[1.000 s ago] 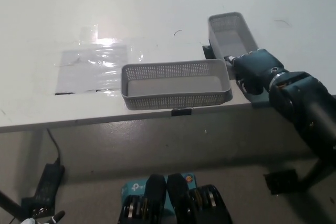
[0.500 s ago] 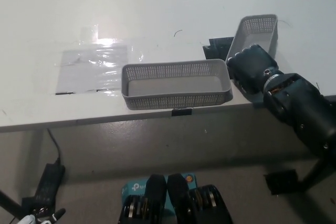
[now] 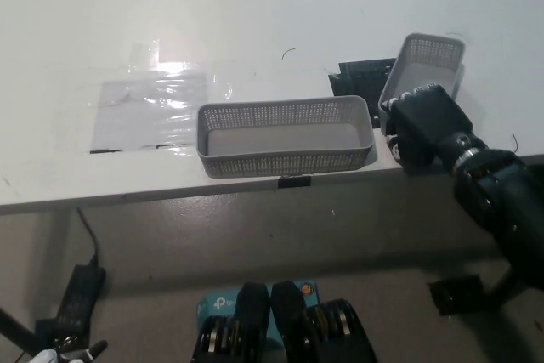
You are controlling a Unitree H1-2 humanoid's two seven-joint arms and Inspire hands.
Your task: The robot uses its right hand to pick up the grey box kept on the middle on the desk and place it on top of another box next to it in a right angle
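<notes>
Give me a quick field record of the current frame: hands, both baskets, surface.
right hand: black, shut on the smaller grey basket, holding it tilted on the desk's right side
left hand: not in view
larger grey basket: upright near the front edge of the desk, empty
flat black object: exposed on the desk beside the held basket
desk: white, with a clear plastic sheet at left

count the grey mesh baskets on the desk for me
2. One long grey mesh basket sits at the desk's near edge, in the middle. A second, smaller grey mesh basket is right of it, tilted, gripped by the black right hand. None seem hidden.
</notes>
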